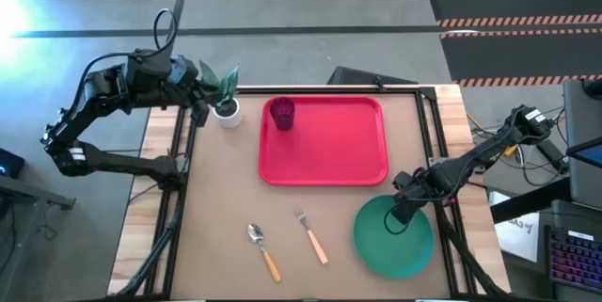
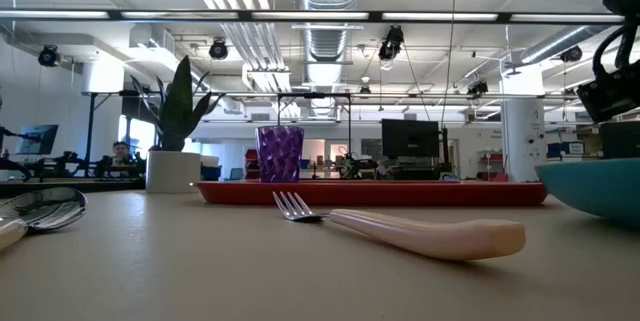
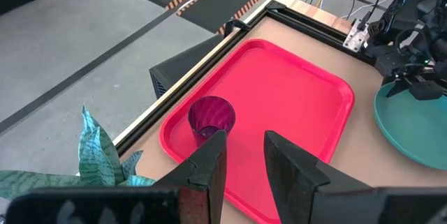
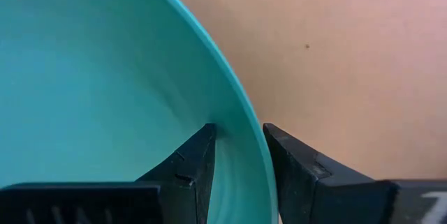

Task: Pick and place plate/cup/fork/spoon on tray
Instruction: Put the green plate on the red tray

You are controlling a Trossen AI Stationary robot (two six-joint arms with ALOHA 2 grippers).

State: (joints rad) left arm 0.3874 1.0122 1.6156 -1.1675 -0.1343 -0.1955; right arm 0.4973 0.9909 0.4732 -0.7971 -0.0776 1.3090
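Plate (image 4: pixel 105 77) rim is sitting between the right gripper's (image 4: pixel 237 155) two fingers, one inside the dish and one outside, so the jaws are narrowing onto the edge to pinch it for a lift; whether they are already biting I am only judging as likely. Lying on the bare table (image 1: pixel 216 198) just beside the tray's (image 1: pixel 324 166) near corner, the plate is overhanging nothing, and the tray's raised rim is the edge the plate is needing to clear. Beyond the right gripper, the tray's middle is offering open room. Further off, the fork (image 1: pixel 313 237) and spoon (image 1: pixel 264 250) are lying apart from the plate, out of the path. Farthest away, the cup (image 1: pixel 282 113) is standing in the tray's far corner, and the left gripper (image 3: pixel 243 155) is waiting high off to one side of it, fingers slightly parted and empty, beside a potted plant (image 1: pixel 224 100).
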